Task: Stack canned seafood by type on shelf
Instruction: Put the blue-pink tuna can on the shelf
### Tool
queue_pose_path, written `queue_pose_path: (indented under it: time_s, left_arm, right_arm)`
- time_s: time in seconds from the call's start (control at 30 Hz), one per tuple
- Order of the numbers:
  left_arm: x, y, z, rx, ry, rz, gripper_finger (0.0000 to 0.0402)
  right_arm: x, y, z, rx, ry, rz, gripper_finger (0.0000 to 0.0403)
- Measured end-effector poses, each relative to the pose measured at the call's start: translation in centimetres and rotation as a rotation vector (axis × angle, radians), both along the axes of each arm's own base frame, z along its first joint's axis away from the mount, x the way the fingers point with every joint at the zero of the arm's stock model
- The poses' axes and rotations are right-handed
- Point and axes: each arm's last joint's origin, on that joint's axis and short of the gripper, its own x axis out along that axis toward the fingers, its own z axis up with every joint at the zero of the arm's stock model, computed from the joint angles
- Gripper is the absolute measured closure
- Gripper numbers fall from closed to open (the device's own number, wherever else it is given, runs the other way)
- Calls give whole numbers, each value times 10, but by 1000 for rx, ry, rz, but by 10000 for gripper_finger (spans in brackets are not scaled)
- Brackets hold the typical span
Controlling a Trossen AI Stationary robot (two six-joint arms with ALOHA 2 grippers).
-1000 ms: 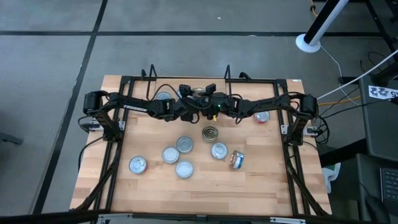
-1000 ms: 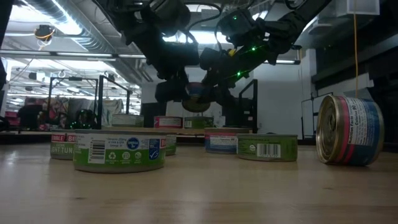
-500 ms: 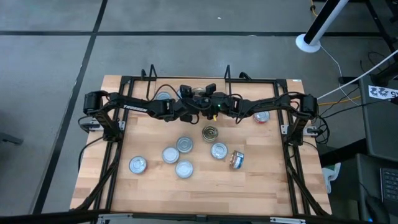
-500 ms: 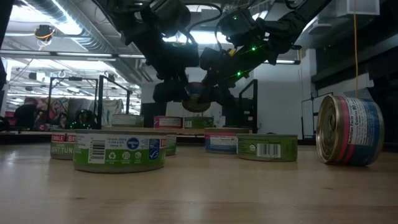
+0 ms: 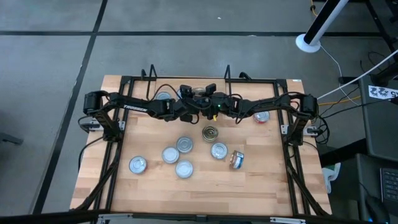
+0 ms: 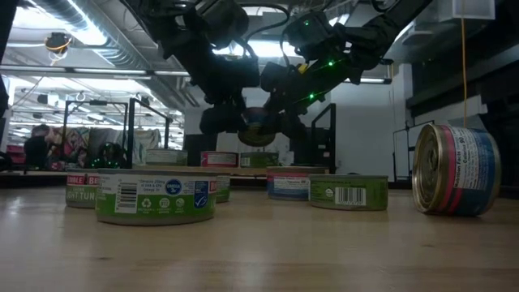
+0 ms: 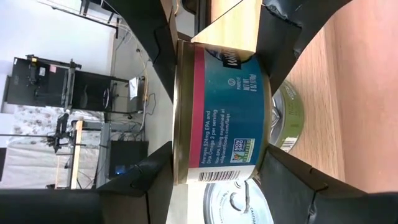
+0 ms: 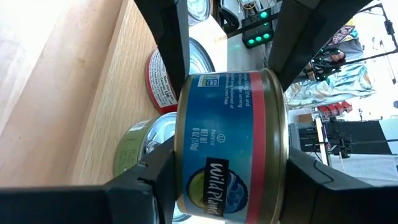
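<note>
1. Gripping one blue-and-red tin (image 7: 224, 106) from opposite sides, the left gripper (image 5: 190, 99) and right gripper (image 5: 210, 99) both stand clenched on it.
2. That tin hangs in the air above the back middle of the table (image 5: 261, 180), at the shelf (image 5: 186, 84).
3. A gold-lidded tin (image 5: 211, 132) lies just in front of the grippers.
4. Five silver-lidded tins lie flat farther forward, and one tin on its edge (image 6: 454, 169) stands beside them.

Light wood table (image 5: 267, 186) on grey floor (image 5: 50, 62). White pole base (image 5: 308, 42) and cables (image 5: 348, 87) beyond the table; black frame rails (image 5: 112, 155) along both table sides.
</note>
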Motion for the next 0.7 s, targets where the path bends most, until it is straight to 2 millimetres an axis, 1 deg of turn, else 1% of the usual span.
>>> queue_pose_path:
  time_s: [0.07,0.27,0.37,0.47,0.57,0.7]
  left_arm:
    - [0,0,0,-9,-16,1,206]
    - [0,0,1,-9,-24,8,206]
    - [0,0,1,-11,-28,13,206]
    - [0,0,0,-12,-29,14,206]
    - [0,1,1,-6,-28,22,206]
    - [-1,5,2,23,-20,48,206]
  right_arm:
    - [0,0,0,-6,1,-5,194]
    - [-1,0,0,-21,5,-36,121]
    - [-1,-1,0,-25,6,-44,97]
    - [-1,0,0,-37,8,-67,86]
    - [-1,3,1,-65,12,-119,83]
    - [1,14,1,-87,15,-132,83]
